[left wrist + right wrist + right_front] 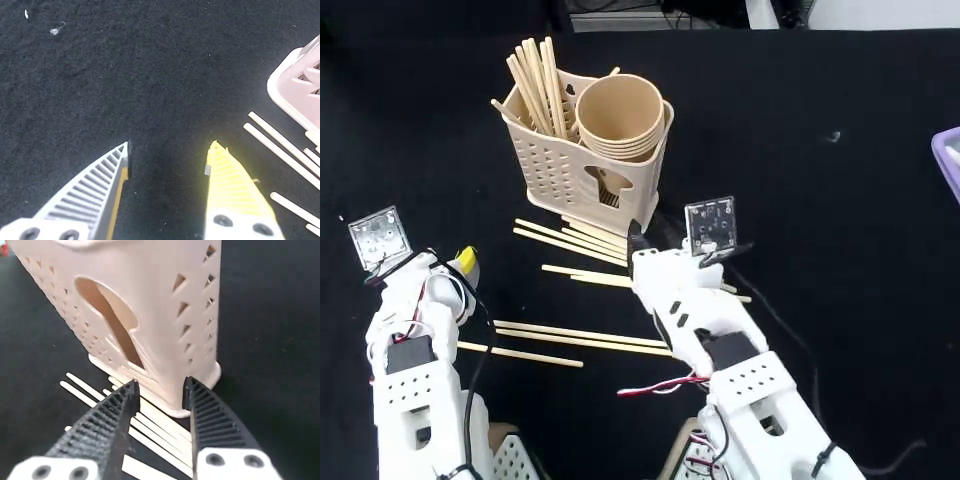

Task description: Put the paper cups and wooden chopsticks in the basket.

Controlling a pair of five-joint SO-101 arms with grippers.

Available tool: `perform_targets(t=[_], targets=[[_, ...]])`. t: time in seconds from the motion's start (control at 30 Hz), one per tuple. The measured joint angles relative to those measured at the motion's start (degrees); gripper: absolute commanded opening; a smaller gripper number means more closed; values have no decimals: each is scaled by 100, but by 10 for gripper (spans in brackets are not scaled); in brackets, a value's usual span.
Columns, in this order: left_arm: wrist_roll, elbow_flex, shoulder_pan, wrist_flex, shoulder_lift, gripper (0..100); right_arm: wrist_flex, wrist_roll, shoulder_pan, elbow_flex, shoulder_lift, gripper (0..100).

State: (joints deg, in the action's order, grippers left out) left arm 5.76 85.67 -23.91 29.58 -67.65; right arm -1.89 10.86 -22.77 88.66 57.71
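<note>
Your right gripper (161, 385) is hanging with its black fingers parted and nothing between them. It is hovering just in front of a lower corner of the basket (165, 305), low over the loose wooden chopsticks (150, 425) that are lying on the table (840, 250) against the basket's foot.

Your left gripper (170, 146) is released too. Its grey finger and its yellow finger are standing wide apart over the bare black surface and are gripping nothing. It is sitting near the left edge of the table, well apart from the basket.

The basket is standing upright toward the far edge of the table. A stack of paper cups (620, 110) is sitting inside it on the right side. A bundle of chopsticks (535, 85) is standing in its left side, leaning outward and sticking up above the rim.

More are lying flat outside. A long pair of chopsticks (580, 337) is resting between your two arms, toward the near edge, and a single chopstick (520, 354) is lying just beside that pair.

A purple container (948, 155) is showing at the right edge of the table.
</note>
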Motion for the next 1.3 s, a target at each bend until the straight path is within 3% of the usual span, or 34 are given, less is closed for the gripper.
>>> perform_targets(t=[0.37, 0.77, 1.3], targets=[[0, 0, 0, 0, 0, 252, 484, 18, -246, -9, -202, 159], [0, 0, 0, 0, 0, 252, 782, 18, 264, -1495, -3218, 159], [0, 0, 0, 0, 0, 252, 782, 18, 1064, -1547, -3024, 159]])
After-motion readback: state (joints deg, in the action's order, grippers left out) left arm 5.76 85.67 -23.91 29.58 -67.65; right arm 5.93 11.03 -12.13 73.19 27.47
